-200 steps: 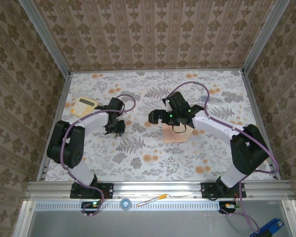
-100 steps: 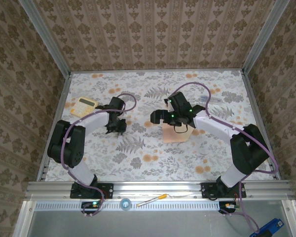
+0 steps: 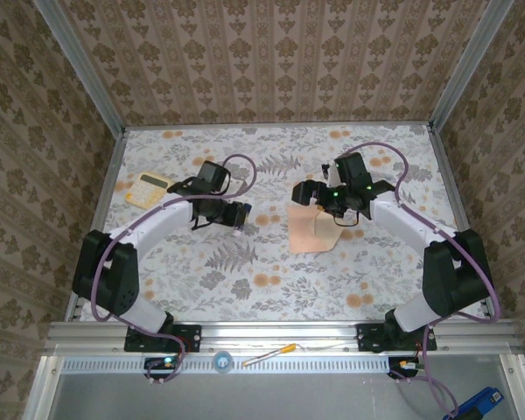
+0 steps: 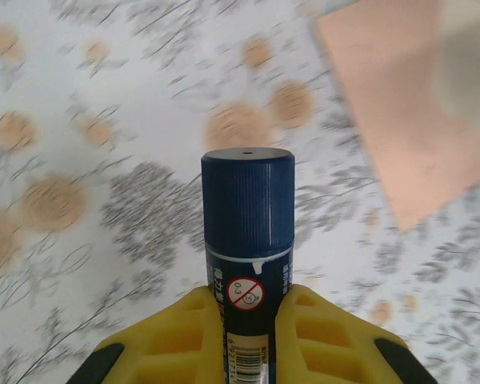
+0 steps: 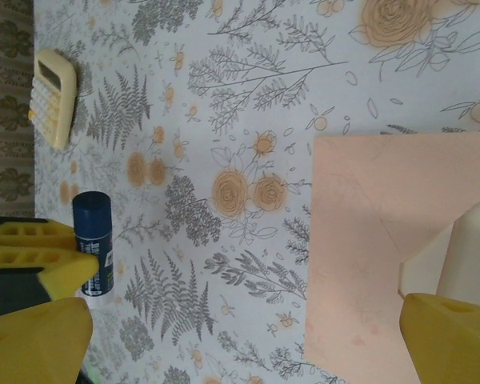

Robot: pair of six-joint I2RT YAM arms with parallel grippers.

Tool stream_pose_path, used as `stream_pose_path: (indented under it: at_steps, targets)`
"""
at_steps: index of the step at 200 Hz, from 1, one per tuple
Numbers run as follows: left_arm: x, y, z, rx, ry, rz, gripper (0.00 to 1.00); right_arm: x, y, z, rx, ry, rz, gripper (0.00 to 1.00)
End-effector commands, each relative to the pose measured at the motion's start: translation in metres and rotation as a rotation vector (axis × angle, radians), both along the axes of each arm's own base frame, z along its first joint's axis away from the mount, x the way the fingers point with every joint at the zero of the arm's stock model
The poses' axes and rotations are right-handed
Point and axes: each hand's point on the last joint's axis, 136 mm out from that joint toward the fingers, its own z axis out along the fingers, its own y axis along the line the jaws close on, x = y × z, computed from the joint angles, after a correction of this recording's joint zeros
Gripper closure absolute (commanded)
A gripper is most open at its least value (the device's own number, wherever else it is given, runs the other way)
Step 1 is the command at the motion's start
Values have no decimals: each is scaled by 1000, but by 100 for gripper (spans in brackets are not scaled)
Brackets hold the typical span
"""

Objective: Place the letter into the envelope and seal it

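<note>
1. The envelope (image 3: pixel 311 232) lies flat on the table (image 3: pixel 245 280), a little right of the middle and about halfway between the near and far edges. Its salmon-pink face is up.
2. In the right wrist view, a paler cream patch meets the envelope (image 5: pixel 356 240) along an angled edge. I cannot tell whether this is the flap's inner face or the letter.
3. The right gripper (image 3: pixel 319 198) hangs over the envelope's far edge. Its jaws are spread wide with nothing between them. In its own camera, the gripper (image 5: pixel 244 320) has a yellow fingertip (image 5: pixel 40 336) at each lower corner.
4. The left gripper (image 3: pixel 232 213) is left of the envelope, near the table's middle and apart from the paper. It is clamped on a glue stick (image 3: pixel 243 213).
5. In the left wrist view, the yellow fingers (image 4: pixel 188 328) press both sides of the glue stick (image 4: pixel 248 232). The dark blue cap sticks out past them, with the envelope (image 4: pixel 392 112) beyond to the right.
6. The right wrist view shows the glue stick (image 5: pixel 94 240) held clear of the paper.
7. A cream calculator (image 3: pixel 147 187) lies near the far left corner of the table, well apart from the rest.
</note>
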Motion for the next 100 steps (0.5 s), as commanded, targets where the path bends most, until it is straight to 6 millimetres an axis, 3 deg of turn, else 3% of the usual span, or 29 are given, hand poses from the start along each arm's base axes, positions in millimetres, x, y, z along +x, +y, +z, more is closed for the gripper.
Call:
stream_pose_path:
  at_steps: [1,53,100]
  targets:
    - [-4,-21,30,-129,-29,-101,92,-12,9,14,55,-25,72,0]
    - [-8,-35,46,-195,-29,-149,92,-16,20,9,119,2,113,1]
    - [-15,-40,53,-205,-45,-199,92,-16,33,19,172,6,163,4]
